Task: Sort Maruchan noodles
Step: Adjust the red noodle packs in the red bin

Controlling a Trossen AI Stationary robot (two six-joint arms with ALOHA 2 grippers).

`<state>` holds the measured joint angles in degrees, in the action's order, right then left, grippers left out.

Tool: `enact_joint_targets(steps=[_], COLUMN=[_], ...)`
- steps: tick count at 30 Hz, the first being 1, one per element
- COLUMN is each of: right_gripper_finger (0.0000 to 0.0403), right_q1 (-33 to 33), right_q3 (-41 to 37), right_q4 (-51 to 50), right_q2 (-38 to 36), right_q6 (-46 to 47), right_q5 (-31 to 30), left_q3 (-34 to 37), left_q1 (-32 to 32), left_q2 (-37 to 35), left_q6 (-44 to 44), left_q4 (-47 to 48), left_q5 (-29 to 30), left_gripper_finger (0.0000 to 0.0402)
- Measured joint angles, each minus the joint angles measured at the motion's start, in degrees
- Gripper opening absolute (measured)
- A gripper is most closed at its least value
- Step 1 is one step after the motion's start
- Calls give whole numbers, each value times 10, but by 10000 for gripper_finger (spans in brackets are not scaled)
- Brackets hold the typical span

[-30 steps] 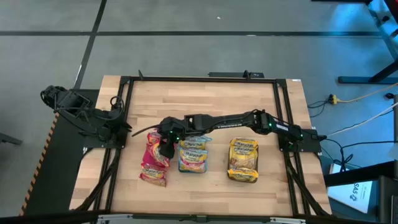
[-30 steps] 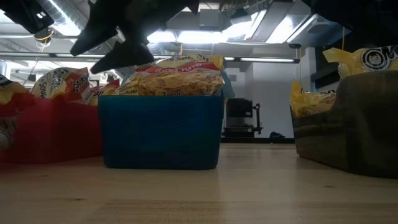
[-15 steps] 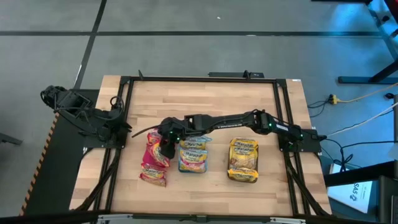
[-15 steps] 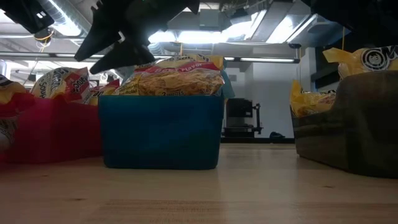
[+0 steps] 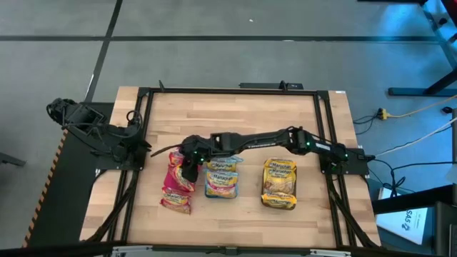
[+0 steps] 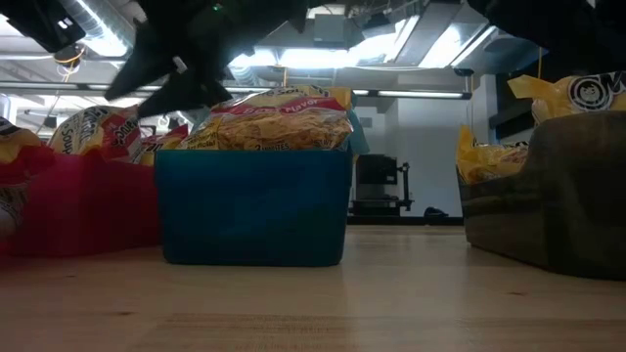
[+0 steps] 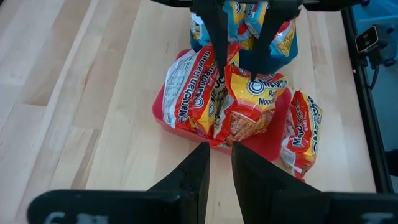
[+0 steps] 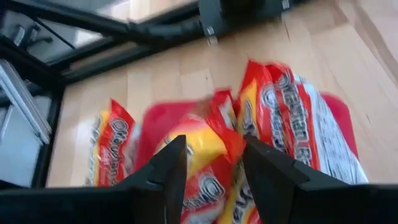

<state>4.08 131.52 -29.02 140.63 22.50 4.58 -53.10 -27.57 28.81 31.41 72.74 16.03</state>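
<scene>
Red Maruchan noodle packets (image 7: 199, 93) are heaped on a red tray (image 7: 163, 115) at the table's left. One of them (image 7: 301, 140) lies off the tray's near side. My right gripper (image 7: 238, 71) reaches across from the right and stands over this heap, closing on the top of a red packet (image 7: 249, 106). Blue-edged packets (image 5: 223, 178) fill a teal tray (image 6: 254, 205). Yellow packets (image 5: 280, 182) fill a dark grey tray (image 6: 548, 196). My left gripper (image 7: 220, 155) hovers back by the table's left edge, its fingers a narrow gap apart and holding nothing. My right gripper has the red packet's upper edge (image 7: 239, 67) between its two fingers, which slant down from the table's right and far side. The packet leans on the heap in the red tray, its lower end resting there. How far it reaches between the fingers does not show.
The three trays stand in a row across the near half of the table. Bare wood lies beyond them toward the far edge. Black frame rails (image 5: 143, 107) run along the table's sides.
My right gripper's fingers have drawn closer together over the red heap, and in the low view the gripper has shifted a little. The packets and trays stay where they were.
</scene>
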Motion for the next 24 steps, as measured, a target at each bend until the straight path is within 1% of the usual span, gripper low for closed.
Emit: enact_joint_targets(steps=[5,8,12,21,24], right_gripper_finger=[154,143,105,15,4], right_q1=[0,-1,0,-1,-1], right_q3=[0,0,0,0,0], right_q4=[-10,-11,-11,-2,-1], right_q2=[2,2,2,2,2], right_q6=[2,2,11,12,10], right_q5=[0,4,22,24,24], left_q3=[0,0,0,0,0], left_q1=[0,0,0,0,0], left_q2=[0,0,0,0,0], left_q6=[0,0,0,-1,-1], left_q4=[-1,-1,-1,-1,-1], left_q5=[0,0,0,0,0], left_gripper_finger=[61,61,61,61,61])
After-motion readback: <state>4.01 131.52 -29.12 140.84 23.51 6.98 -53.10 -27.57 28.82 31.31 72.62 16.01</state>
